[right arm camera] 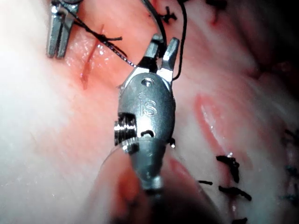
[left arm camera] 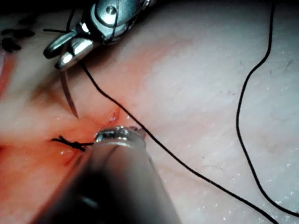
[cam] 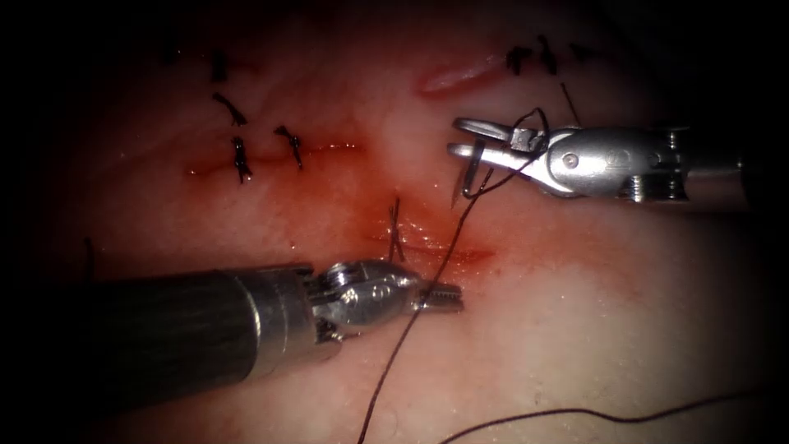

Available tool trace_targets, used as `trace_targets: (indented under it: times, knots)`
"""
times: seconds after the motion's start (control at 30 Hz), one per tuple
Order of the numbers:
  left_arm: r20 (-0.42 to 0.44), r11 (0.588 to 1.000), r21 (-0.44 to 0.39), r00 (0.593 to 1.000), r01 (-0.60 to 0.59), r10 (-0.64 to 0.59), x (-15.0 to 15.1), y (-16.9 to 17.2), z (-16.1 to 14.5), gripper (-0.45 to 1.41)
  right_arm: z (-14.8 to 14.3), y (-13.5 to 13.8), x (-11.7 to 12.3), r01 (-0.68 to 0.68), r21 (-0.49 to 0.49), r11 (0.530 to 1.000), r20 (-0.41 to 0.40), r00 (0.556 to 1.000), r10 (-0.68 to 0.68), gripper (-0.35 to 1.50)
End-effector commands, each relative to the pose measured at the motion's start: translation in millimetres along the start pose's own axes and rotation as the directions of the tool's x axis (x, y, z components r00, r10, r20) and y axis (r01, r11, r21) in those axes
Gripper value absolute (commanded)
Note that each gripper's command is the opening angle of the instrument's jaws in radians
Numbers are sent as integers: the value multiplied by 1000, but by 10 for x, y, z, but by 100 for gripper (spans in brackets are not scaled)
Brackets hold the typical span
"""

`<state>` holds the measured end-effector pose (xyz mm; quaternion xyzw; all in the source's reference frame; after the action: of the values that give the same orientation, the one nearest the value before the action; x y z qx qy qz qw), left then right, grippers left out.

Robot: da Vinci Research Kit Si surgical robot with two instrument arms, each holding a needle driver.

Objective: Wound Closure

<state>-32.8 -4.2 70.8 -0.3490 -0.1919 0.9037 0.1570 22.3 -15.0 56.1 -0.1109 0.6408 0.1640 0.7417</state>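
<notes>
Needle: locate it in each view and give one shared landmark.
Endoscope view: the needle hangs from the right tool's jaws, tip down.
Left wrist view: the needle hangs from those jaws, tip near the tissue.
Right wrist view: thin arc gripped in the right tool's jaws.
Landmark: the dark stitch on the cut, beside the left tool.

Left tool (cam: 440, 298): own shaft (left arm camera: 112, 186) hides most of its jaws in left wrist view. Needle (cam: 468, 177): upper part covered by right tool (cam: 467, 140) jaws, swage end can't be made out. Thread (cam: 411, 329) cut off by frame edge below left tool; 2nd strand (cam: 592, 413) fades into dark beyond it. Knot (cam: 396, 230) by cut (cam: 427, 244) too small to read.
</notes>
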Motion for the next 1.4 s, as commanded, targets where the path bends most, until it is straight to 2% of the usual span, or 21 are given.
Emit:
trace_targets:
  times: [0.03, 0.43, 0.57, 0.6, 0.63, 0.77, 1.0, 1.4]
  knots:
    - [2, 1000, 9, 1000, 3, -3, 2, -5, 4, 10, 10, -5, -12, 6, 3, 1000, -3, 1000, -6, -35]
    - [37, 997, 72, 999, -6, 3, -1, -25, -6, 14, 5, -38, -28, 11, 39, 999, 5, 1000, -11, -35]
    - [40, 996, 92, 999, -3, -1, -3, -26, -5, 14, 3, -60, -53, -22, 63, 998, 16, 1000, 21, -35]
    - [40, 996, 92, 999, -3, -1, -3, -26, -5, 14, 3, -60, -53, -22, 63, 998, 16, 1000, 21, -35]
    - [44, 995, 97, 999, -6, 1, -4, -25, -3, 14, -1, -68, -66, -57, 73, 996, 35, 998, 54, -35]
    - [48, 995, 101, 999, -20, 15, -1, -15, 7, 14, -6, -76, -78, -87, 76, 993, 47, 995, 83, -35]
    - [49, 994, 95, 998, -45, 41, 5, 4, 26, 16, -9, -89, -76, -106, 101, 989, 66, 993, 99, -35]
    - [51, 995, 91, 998, -49, 44, 0, 3, 26, 21, -16, -112, -91, -92, 181, 979, 126, 990, 70, -35]
